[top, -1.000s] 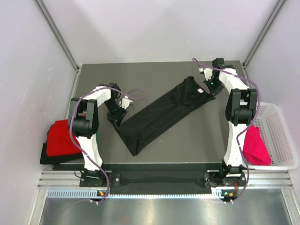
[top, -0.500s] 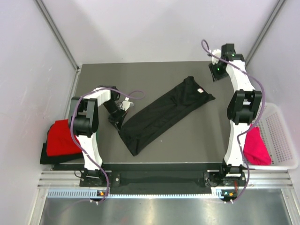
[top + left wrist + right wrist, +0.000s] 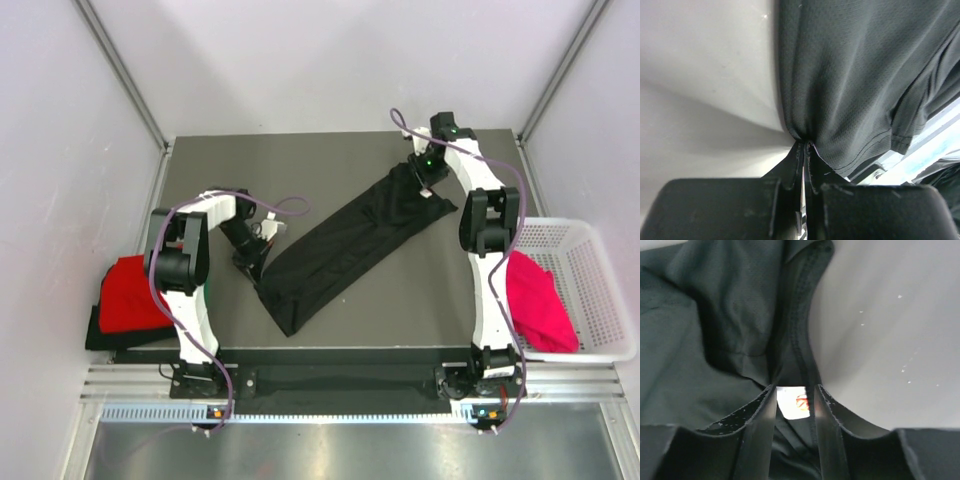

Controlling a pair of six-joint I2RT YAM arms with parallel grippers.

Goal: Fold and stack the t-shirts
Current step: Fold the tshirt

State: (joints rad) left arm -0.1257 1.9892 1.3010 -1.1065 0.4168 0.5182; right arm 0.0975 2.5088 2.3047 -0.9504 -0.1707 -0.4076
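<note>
A black t-shirt [image 3: 345, 245] lies on the table as a long diagonal strip, its neck end at the far right. My left gripper [image 3: 256, 256] is at the strip's near-left edge, shut on a pinch of the black cloth [image 3: 840, 90]; it shows in the left wrist view [image 3: 805, 145]. My right gripper [image 3: 425, 176] is over the neck end. In the right wrist view it [image 3: 794, 388] is open, its jaws standing either side of the collar seam and the white neck label [image 3: 792, 402]. A red shirt [image 3: 130, 290] lies off the table's left edge. A magenta-pink shirt [image 3: 535, 300] lies in the basket.
A white mesh basket [image 3: 600, 290] stands at the right of the table. A dark cloth [image 3: 97, 338] lies under the red shirt at the left. Grey walls and metal posts close in the back and sides. Purple cables loop off both arms.
My right gripper moved from the shirt's neck end out to the far right corner, then came back left and down over the collar. The left gripper shut on the cloth and barely moved.
</note>
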